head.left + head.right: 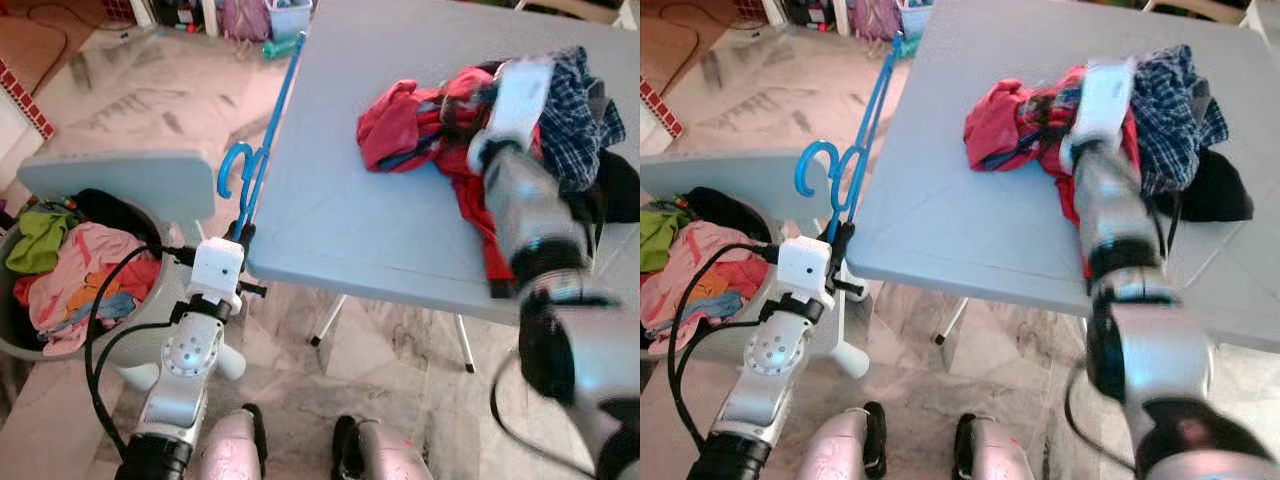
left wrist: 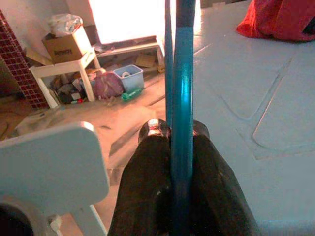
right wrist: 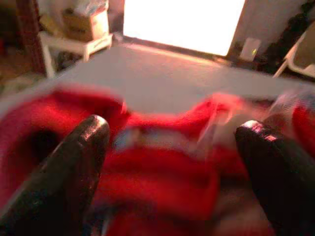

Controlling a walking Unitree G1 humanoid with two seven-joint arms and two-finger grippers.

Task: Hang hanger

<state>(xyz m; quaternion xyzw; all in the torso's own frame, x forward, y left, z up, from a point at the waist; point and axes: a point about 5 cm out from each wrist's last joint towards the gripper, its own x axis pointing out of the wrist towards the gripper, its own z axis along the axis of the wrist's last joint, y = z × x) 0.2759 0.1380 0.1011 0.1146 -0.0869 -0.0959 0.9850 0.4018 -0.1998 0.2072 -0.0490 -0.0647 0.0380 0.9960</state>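
Head views: Your left gripper (image 1: 243, 236) pinches a blue hanger (image 1: 262, 150) at the near left edge of the grey folding table (image 1: 340, 200). The hanger's hook curls just off the edge and its long arm runs away along that side. Your right arm reaches over the tabletop to a heap of clothes (image 1: 480, 120), red and checked. A laundry basket (image 1: 60, 270) of garments stands on the floor to your left.

Left wrist view: Both black fingers (image 2: 147, 191) press tight on the blue bar, the table running ahead alongside it.

Right wrist view: Your right gripper (image 3: 172, 142) is spread wide just above a red garment (image 3: 162, 182), blurred, with nothing between the fingers.

Progress: You have the hanger in hand, but no garment is on it yet. No rail to hang it from can be seen, so I judge most of the task remains.
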